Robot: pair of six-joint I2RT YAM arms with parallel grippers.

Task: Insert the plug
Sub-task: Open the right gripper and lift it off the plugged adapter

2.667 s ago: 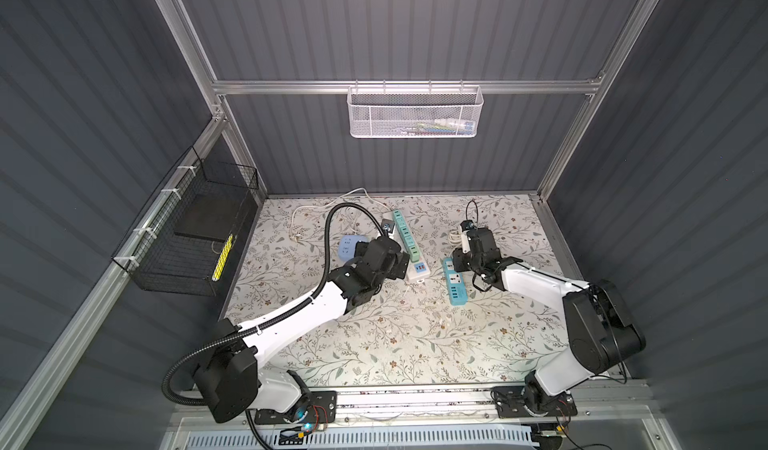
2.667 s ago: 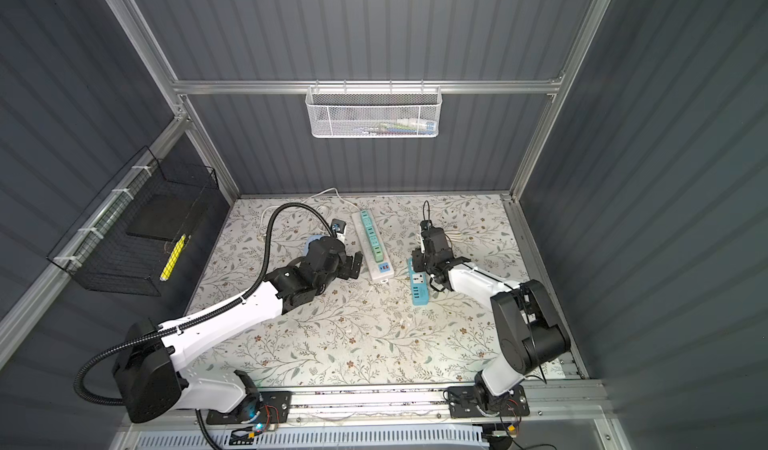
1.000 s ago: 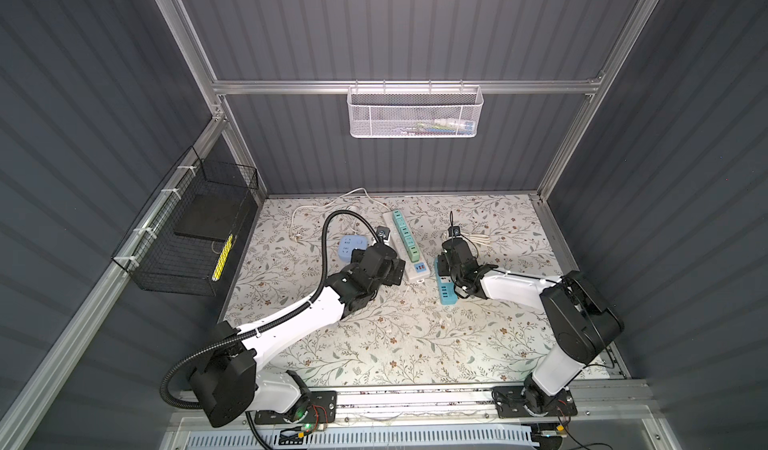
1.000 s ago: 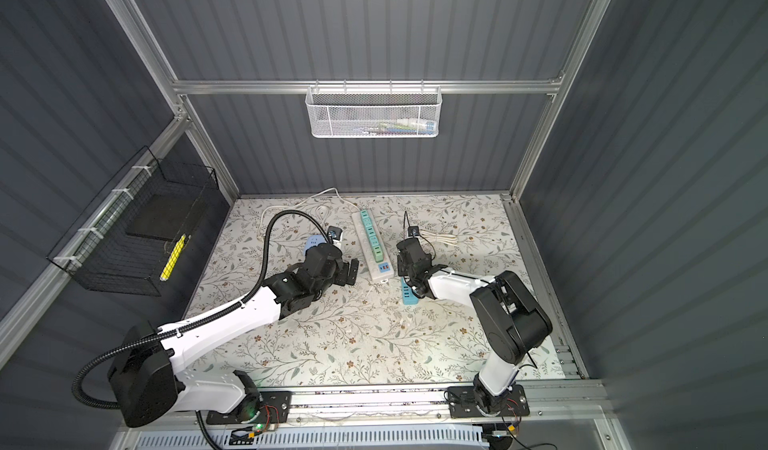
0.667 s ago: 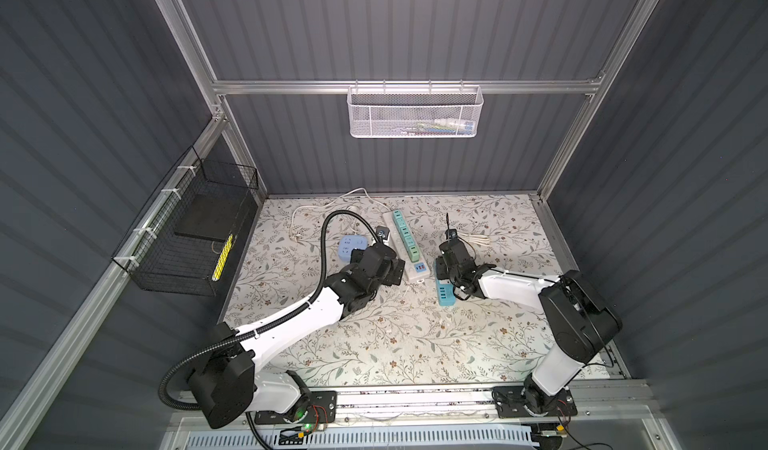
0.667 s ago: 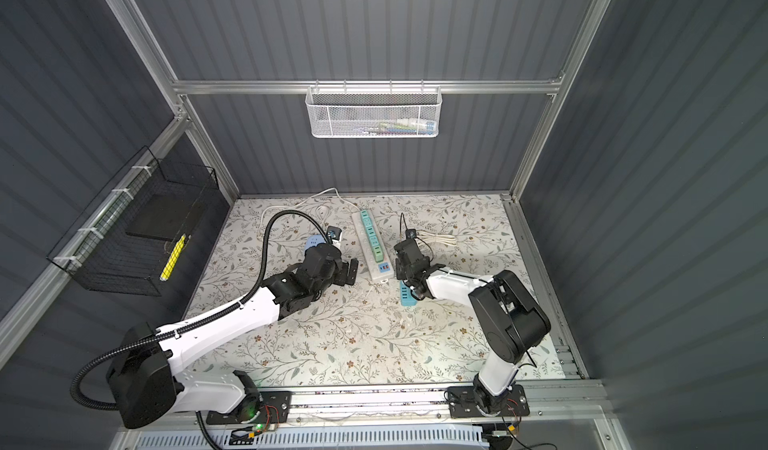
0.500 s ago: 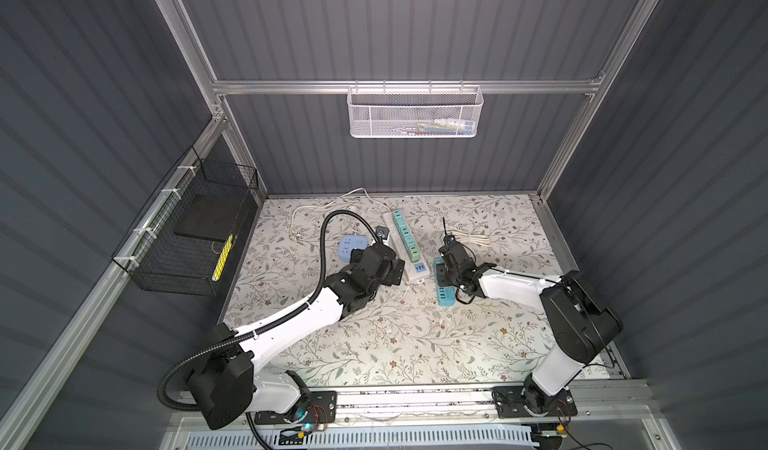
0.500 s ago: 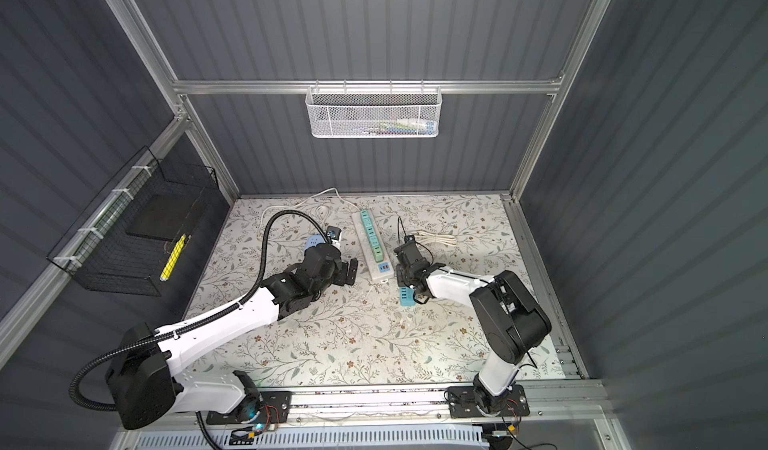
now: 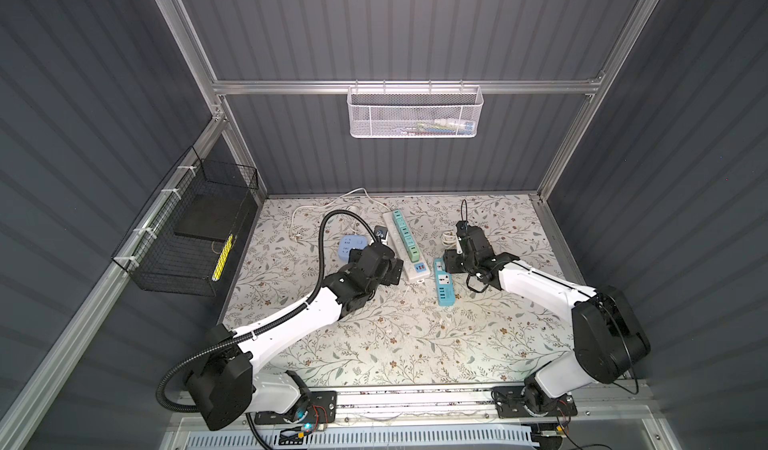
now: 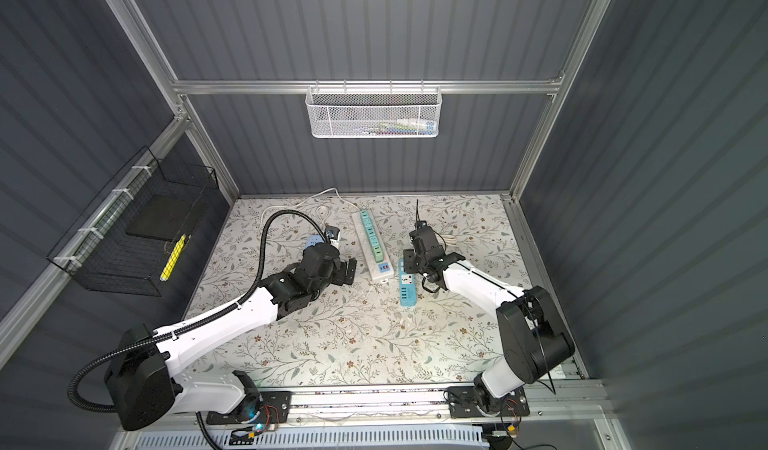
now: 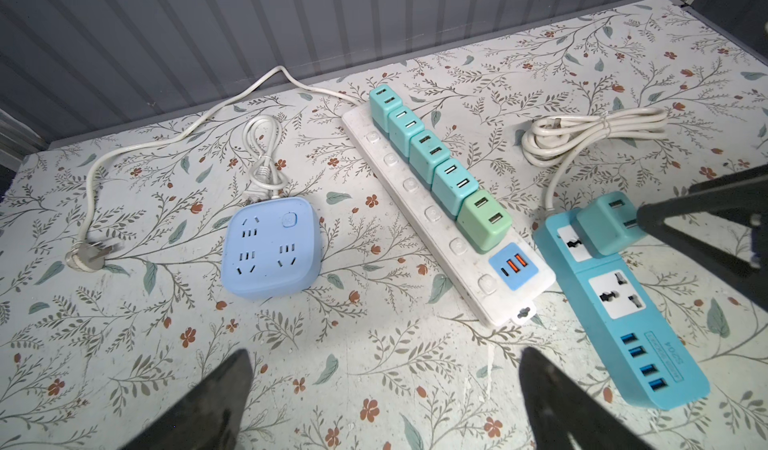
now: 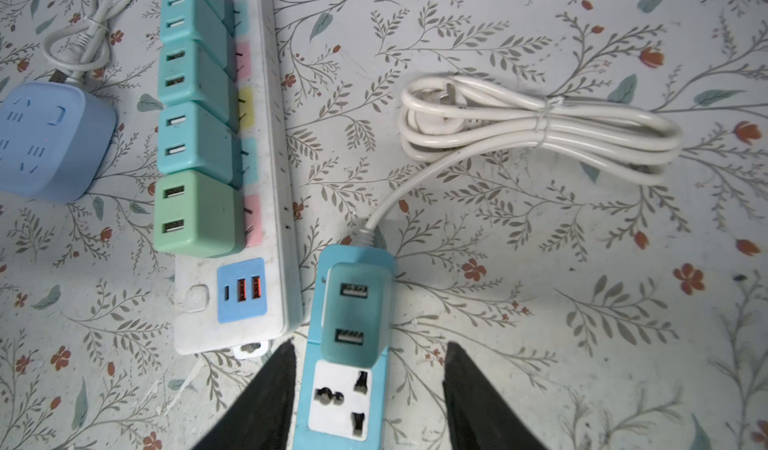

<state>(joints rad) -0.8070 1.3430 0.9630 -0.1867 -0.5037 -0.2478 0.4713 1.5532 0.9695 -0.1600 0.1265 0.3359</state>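
The right gripper [image 12: 369, 348] has just been opened. Its jaws are now apart on either side of the blue power strip [image 12: 361, 254], with nothing held. So the teal plug [image 12: 353, 310] has been let go and left standing in the strip's end socket, right by the cord exit — insertion is probably done. No prongs can be seen under it; it's sat square, USB ports up. Further off, the left gripper [image 11: 384, 356] is spread wide and empty near the white strip [image 11: 442, 229].

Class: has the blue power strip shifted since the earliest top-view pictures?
Yes. The blue power strip slid left, closing the gap to the white power strip.
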